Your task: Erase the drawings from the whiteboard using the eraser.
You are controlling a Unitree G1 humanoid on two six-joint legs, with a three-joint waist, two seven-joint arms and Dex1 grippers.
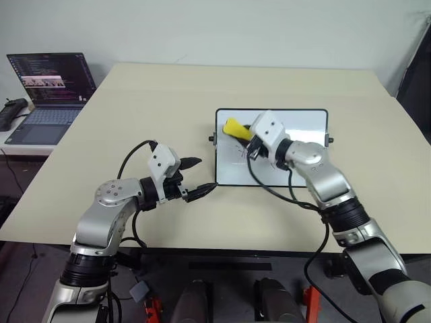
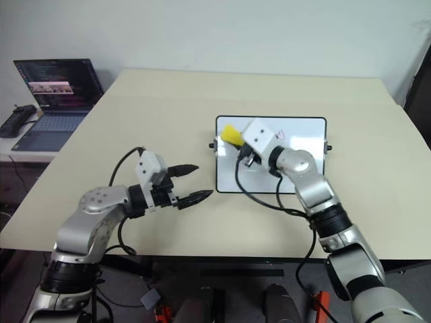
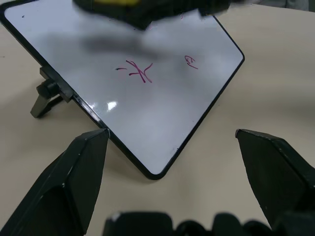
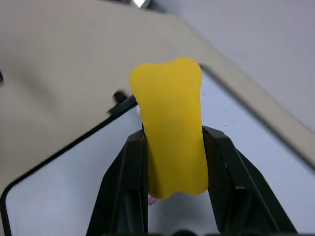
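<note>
The whiteboard [image 1: 306, 128] lies on the beige table with its black frame and side knobs showing. My right gripper [image 4: 172, 136] is shut on the yellow eraser [image 4: 170, 123], which it holds over the board's far left corner [image 1: 236, 127]. Two thin pink-red drawings [image 3: 138, 72] [image 3: 191, 61] mark the white surface; the arm hides part of the board. My left gripper [image 1: 205, 176] hovers just off the board's near left corner, open and empty, with its black fingers [image 3: 74, 172] spread wide.
An open laptop [image 1: 50, 94] sits on a side surface at the far left, with a black device [image 1: 10, 113] beside it. The table's front edge [image 1: 202, 247] runs close under both arms. Cables hang from both wrists.
</note>
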